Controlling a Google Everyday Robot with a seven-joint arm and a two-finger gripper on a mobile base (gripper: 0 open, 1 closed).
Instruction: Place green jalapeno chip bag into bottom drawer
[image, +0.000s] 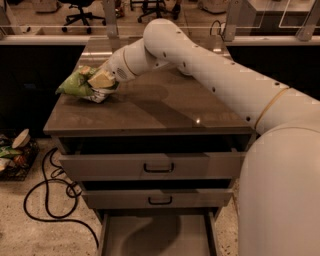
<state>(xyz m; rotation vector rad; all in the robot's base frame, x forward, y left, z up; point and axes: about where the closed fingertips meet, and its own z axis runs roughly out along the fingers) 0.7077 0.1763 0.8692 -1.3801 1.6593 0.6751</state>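
My gripper (99, 81), over the cabinet top (150, 107), is closed on the green jalapeno chip bag (75, 86), long axis running left from it; the bottom drawer (155, 236) stands open below and right of it.
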